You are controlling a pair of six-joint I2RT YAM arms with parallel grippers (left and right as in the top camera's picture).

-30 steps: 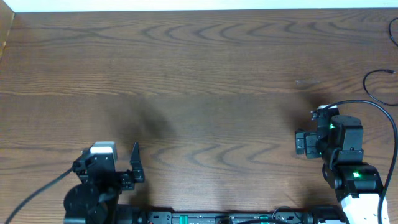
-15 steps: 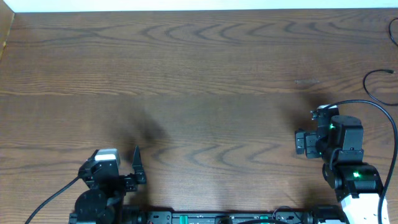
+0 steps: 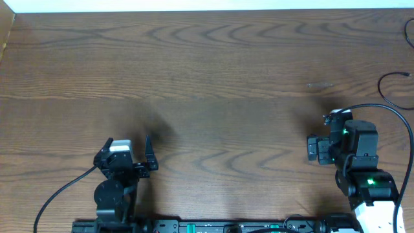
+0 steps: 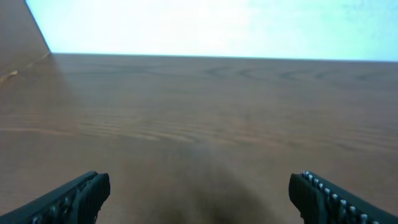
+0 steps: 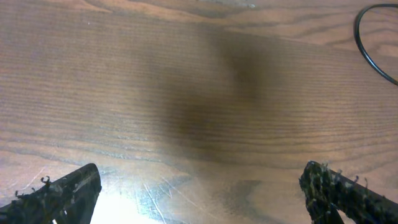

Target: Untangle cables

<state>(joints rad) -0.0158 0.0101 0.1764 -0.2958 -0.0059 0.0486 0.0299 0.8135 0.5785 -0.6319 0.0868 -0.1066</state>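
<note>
Grippers: the left gripper [image 4: 199, 180] and the right gripper [image 5: 200, 174] both stood with jaws spread wide and nothing between them. One thin black cord [image 3: 381, 85] lay in a loose curve at the right edge of the brown wood-grain bench [image 3: 213, 77], running partly out of frame. It was apart from the right gripper and well apart from the left gripper, which sat at the near edge toward the left corner. No white or grey cord appeared in any view, and no knot or crossing was visible. Judged from this, the cord seen lay free of any other. Whether the pair was already separated or the rest lay off the bench could not be told.
</note>
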